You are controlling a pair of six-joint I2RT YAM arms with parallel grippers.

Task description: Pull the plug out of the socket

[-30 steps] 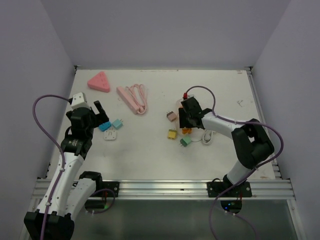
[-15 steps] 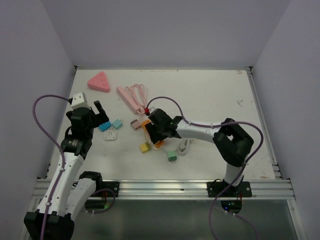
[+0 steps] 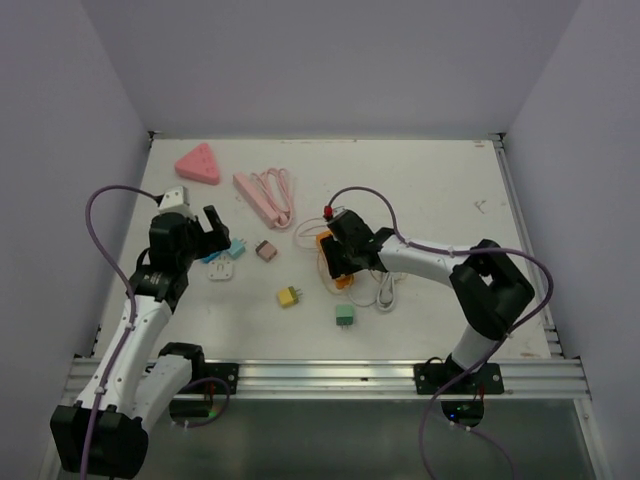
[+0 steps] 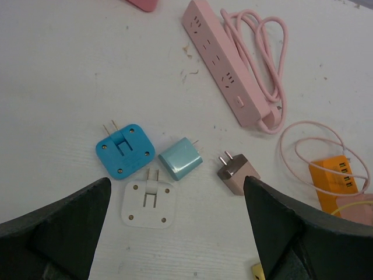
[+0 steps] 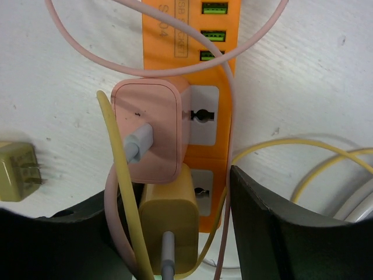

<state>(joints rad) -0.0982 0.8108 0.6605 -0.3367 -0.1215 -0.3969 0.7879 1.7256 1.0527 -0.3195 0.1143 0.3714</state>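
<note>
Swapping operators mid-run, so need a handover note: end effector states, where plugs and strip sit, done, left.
Left end effector: open, empty, above the loose blue flat adapter, white flat adapter and teal cube adapter.
Right end effector: half-closed, gripping the orange plastic power strip around the mustard-yellow plug seated in it, mid-table.
Pink square plug sits in the adjacent socket.
Done: right arm positioned. Left: pull; no plug is out yet.
</note>
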